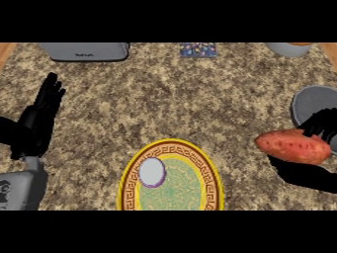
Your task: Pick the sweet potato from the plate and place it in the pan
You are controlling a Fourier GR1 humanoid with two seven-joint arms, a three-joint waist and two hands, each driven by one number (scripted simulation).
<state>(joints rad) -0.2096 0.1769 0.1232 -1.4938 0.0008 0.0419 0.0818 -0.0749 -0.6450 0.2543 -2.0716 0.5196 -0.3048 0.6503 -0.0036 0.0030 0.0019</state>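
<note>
Sweet potato (293,146) clasped in right hand (327,122), just beside pan (315,101)

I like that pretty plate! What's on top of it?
On the plate sits one small round white thing with a purple edge. The pattern under it is covered. The sweet potato is off it, held in the right hand.

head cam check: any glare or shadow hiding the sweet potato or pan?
Head view: even light, no glare on the counter or plate; black fingers of the right hand cover the right end of the sweet potato; dark patch under it may be thumb or shadow, cannot tell; pan cut by the view's right edge.
</note>
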